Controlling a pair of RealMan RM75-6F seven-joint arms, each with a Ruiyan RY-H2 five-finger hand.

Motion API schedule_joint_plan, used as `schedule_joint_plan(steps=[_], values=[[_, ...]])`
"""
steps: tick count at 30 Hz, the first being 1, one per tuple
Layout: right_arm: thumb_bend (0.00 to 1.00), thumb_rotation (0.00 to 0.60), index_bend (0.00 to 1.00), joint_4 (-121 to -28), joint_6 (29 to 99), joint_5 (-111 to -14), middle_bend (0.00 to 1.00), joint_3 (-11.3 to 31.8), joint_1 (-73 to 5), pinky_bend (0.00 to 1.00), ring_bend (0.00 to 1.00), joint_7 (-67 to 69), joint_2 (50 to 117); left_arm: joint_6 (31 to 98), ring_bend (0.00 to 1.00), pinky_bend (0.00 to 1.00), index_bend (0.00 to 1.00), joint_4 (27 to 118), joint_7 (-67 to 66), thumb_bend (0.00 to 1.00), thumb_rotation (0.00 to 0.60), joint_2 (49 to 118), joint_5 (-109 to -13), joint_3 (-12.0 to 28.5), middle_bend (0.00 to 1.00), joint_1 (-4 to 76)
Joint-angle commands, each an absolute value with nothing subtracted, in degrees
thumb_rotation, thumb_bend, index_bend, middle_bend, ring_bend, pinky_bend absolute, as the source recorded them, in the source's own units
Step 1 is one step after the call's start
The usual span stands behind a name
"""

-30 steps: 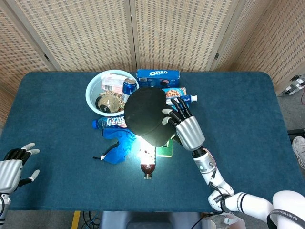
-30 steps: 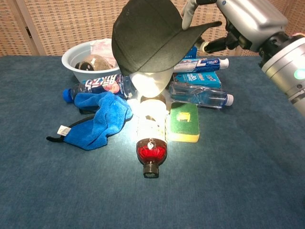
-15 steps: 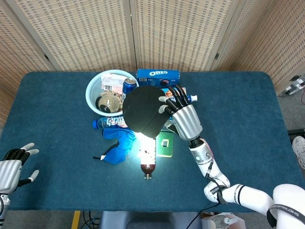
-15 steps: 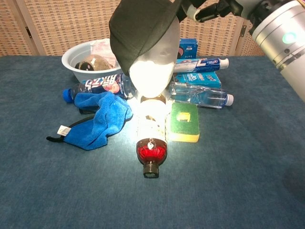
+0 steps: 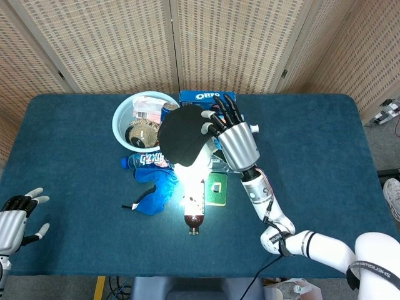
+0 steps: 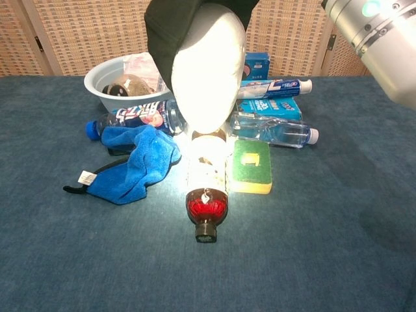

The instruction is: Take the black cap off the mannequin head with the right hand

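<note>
my right hand grips the black cap at its right edge, fingers spread over the crown, near the centre of the head view; the cap sits tilted back on the white mannequin head, whose bright face is bare in the chest view. crowded close around it: a light blue bowl of snacks to the upper left, an oreo box just behind, a toothpaste tube and a clear water bottle to the right, a green sponge and a black-capped bottle of red drink in front, a blue cloth at left. my left hand hovers open, fingers apart, above the lower left edge of the tabletop.
</note>
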State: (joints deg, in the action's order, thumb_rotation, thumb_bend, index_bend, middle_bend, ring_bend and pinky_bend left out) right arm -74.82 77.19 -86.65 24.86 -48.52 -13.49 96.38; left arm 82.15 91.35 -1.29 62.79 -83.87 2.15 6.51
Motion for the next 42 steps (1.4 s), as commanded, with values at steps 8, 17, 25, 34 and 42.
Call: schedule_joint_plan(steps=[8,17,25,34,42], values=[[0.49,0.6,0.6,-72.1,75.3,-83.5,0.33,27.6,-52.1,0.0,0.06,-15.1,96.1,82.1,0.22,0.15,0.29,91.2,-1.3,0.23,0.6,62.9,-83.8,2.0,0.17,6.4],[0.49,0.6,0.6,-68.2,74.5,-81.2,0.34,29.6,-55.4,0.0,0.07,-16.4,95.8,82.0,0.22,0.15,0.29,91.0,-1.2,0.23,0.6,62.9,-83.7,2.1,0.17,6.4],[0.49,0.6,0.6,-67.1,75.1,-79.0,0.34,31.0,-56.0,0.0,0.07,-15.6,93.6,81.7,0.22,0.15,0.29,91.0,-1.1,0.23,0.6,63.0,-83.4,2.1,0.17,6.4],[0.49,0.6,0.6,-66.8,75.7,-77.8,0.34,30.0,-54.5,0.0,0.08,-15.0,90.0,81.6,0.22,0.15,0.29,91.0,-1.2,0.23,0.6,63.2,-84.1,2.1,0.17,6.7],[0.49,0.6,0.6,-64.1,75.4,-75.8,0.34,28.8,-52.5,0.0,0.08,-12.5,88.0,81.8,0.22,0.15,0.29,91.1,-1.4,0.23,0.6,63.5,-84.4,1.8,0.17,6.6]])
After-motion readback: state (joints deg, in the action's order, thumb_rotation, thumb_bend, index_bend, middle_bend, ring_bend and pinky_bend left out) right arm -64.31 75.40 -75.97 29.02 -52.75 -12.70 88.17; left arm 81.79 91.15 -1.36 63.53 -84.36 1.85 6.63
